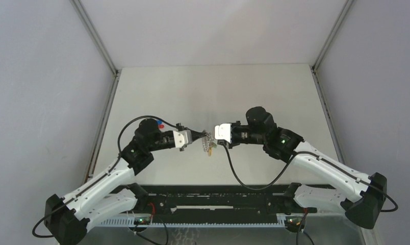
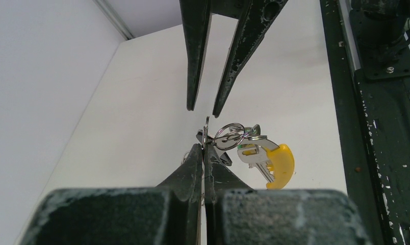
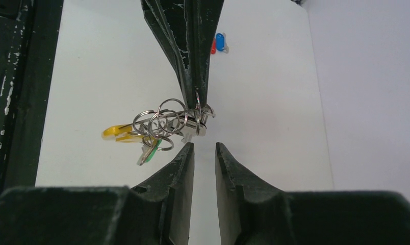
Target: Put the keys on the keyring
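Observation:
The keyring (image 1: 208, 144) hangs in the air between my two grippers. It is a bunch of silver rings (image 3: 161, 121) with a yellow-headed key (image 2: 280, 164) and a green-headed key (image 3: 151, 153). My left gripper (image 2: 205, 147) is shut on one thin metal ring of it, and it also shows in the right wrist view (image 3: 197, 104). My right gripper (image 3: 204, 146) is open and empty, its tips just short of the held ring. A small dark piece (image 2: 222, 156) sits against my left fingertips. I cannot tell whether it is the black-headed key.
The pair of blue- and red-headed keys (image 1: 161, 124) lies on the white table behind the left arm, and shows in the right wrist view (image 3: 218, 43). A black rail (image 2: 381, 127) runs along the table's near edge. Grey walls stand on both sides.

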Motion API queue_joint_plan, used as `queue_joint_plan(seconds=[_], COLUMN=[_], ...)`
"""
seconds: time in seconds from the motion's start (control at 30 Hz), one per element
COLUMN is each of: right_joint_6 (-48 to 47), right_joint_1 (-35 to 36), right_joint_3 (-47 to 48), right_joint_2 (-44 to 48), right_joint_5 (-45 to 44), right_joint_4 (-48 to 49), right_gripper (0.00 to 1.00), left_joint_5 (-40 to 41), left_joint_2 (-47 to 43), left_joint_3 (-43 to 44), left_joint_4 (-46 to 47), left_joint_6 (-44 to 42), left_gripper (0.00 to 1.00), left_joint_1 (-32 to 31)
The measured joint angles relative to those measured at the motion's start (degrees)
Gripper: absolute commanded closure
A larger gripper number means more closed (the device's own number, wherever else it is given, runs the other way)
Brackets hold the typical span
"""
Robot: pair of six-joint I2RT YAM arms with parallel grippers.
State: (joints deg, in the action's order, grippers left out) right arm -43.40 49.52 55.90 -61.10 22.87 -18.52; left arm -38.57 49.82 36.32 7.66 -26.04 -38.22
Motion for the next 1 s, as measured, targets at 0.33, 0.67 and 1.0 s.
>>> queue_joint_plan(seconds=[0.33,0.67,1.0], right_joint_6=[0.17,0.22,0.57], right_joint_1=[-0.17,-0.37,-0.2], right_joint_3=[-0.35,-0.35,-0.37], right_joint_2=[-0.09,-0.46,-0.46], right_joint_5=[4.15,4.55,4.42], right_joint_4=[1.42,2.08,1.92], right_gripper=[0.81,0.97,1.0], left_joint_5=[-0.9,-1.36,-1.77], left_joint_2=[0.0,0.0,0.17], left_joint_3=[0.0,0.0,0.02], left_joint_4=[0.76,0.83,-0.42], left_joint_6=[0.11,0.55,0.24], left_gripper=[1.0,1.0,1.0], left_joint_1=[0.0,0.0,-0.02])
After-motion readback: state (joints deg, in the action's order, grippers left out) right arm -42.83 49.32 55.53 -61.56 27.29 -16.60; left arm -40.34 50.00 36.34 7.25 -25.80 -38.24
